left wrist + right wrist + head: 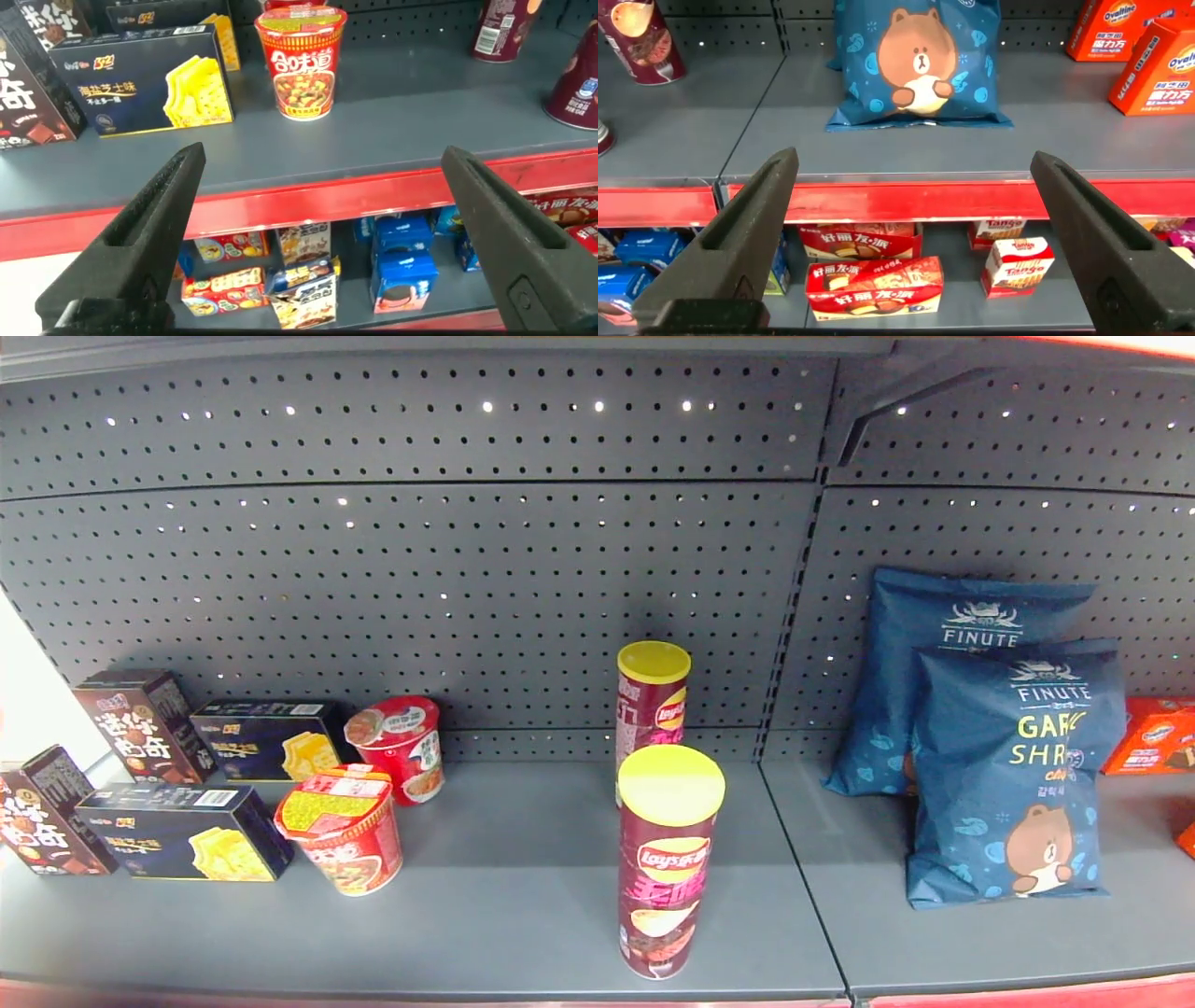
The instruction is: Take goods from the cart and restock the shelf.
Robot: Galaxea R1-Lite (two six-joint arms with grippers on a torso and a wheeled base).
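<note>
On the grey shelf point(523, 887) stand two maroon chip cans with yellow lids, one at the front point(667, 863) and one behind it point(652, 705). Left of them are two red noodle cups point(344, 829) point(401, 747) and several dark boxes point(182, 831). Two blue snack bags point(1013, 775) lean at the right. My left gripper point(318, 243) hangs open in front of the shelf's red edge point(308, 194), below a noodle cup point(301, 61). In front of the bear-printed blue bag point(915, 61), my right gripper point(910, 238) is open too, with nothing between its fingers.
Orange boxes point(1158, 737) point(1148, 47) sit at the far right of the shelf. A lower shelf holds red, blue and white snack boxes point(873, 280) point(402, 271). A perforated back panel point(467, 588) closes the shelf behind the goods.
</note>
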